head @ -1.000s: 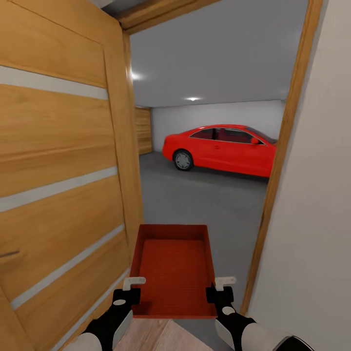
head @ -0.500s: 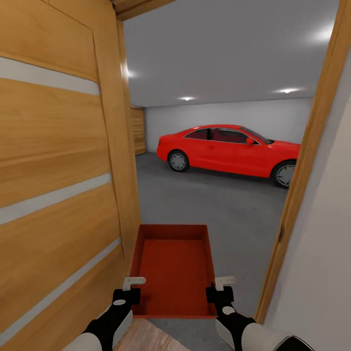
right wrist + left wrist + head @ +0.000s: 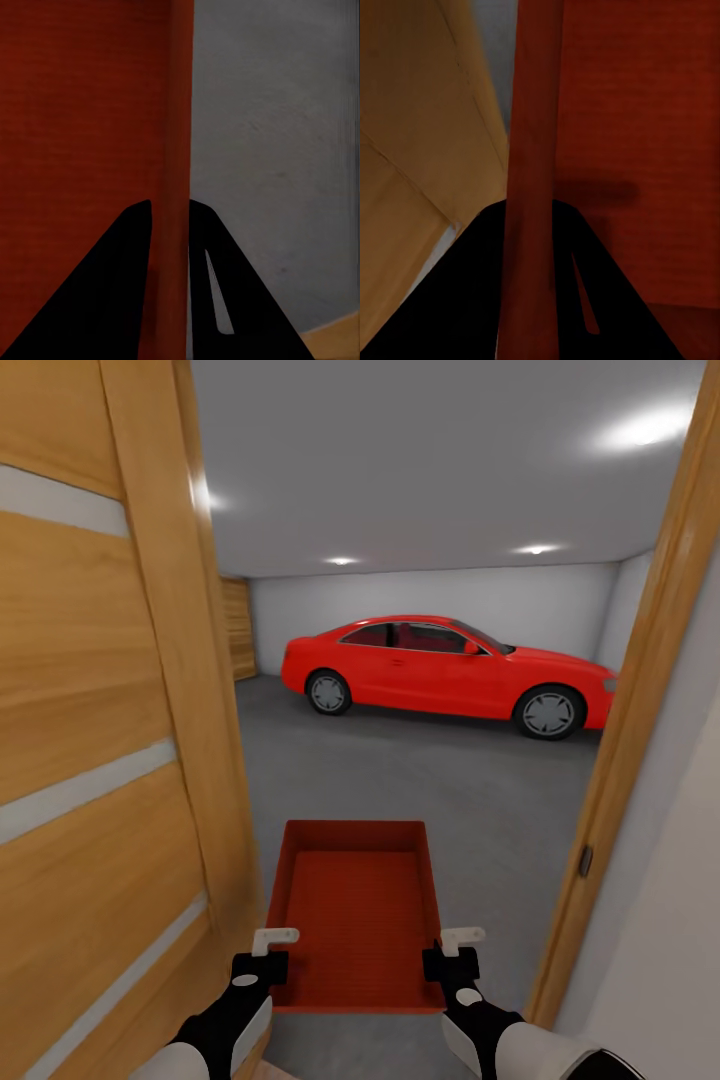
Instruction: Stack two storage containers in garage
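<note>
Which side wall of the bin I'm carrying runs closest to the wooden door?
The left wall of the storage container, pinched by the left tool, runs beside the wooden door. The right wall, held by the right tool, faces open garage floor.

Storage container (image 3: 355, 905) between both hands

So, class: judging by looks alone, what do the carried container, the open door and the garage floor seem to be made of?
Container: probably plastic, with thin orange-red walls, a matte finish and a finely ribbed base.
Door: looks like light wood, with visible grain and pale inlaid strips that could be metal or frosted glass.
Garage floor: likely concrete, plain dark grey, matte and seamless.
</note>
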Tool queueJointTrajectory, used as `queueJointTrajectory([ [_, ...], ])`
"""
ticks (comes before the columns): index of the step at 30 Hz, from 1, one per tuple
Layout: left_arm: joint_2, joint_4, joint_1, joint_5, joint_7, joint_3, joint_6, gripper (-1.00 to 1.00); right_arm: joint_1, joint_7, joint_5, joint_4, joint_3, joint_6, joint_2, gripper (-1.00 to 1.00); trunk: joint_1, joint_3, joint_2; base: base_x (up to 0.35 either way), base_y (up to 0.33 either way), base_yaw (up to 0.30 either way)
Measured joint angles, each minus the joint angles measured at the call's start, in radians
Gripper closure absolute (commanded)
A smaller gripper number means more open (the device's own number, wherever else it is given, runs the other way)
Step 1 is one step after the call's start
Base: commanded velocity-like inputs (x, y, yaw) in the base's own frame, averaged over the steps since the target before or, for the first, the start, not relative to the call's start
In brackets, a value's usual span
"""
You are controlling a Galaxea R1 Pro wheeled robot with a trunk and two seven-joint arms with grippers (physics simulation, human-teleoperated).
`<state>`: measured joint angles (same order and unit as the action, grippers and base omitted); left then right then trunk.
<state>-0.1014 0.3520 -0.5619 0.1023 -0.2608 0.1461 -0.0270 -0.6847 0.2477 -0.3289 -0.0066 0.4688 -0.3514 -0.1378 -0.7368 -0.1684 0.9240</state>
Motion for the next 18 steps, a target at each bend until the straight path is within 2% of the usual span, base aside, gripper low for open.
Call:
queueJointTrajectory([
  [18, 0.000, 0.003, 0.000, 0.002, -0.002, 0.002, 0.000, 1.00, 0.000, 0.001, -0.002, -0.002, 0.001, -0.001, 0.000, 1.00, 0.000, 0.000, 0.000, 0.307, 0.187, -0.275],
])
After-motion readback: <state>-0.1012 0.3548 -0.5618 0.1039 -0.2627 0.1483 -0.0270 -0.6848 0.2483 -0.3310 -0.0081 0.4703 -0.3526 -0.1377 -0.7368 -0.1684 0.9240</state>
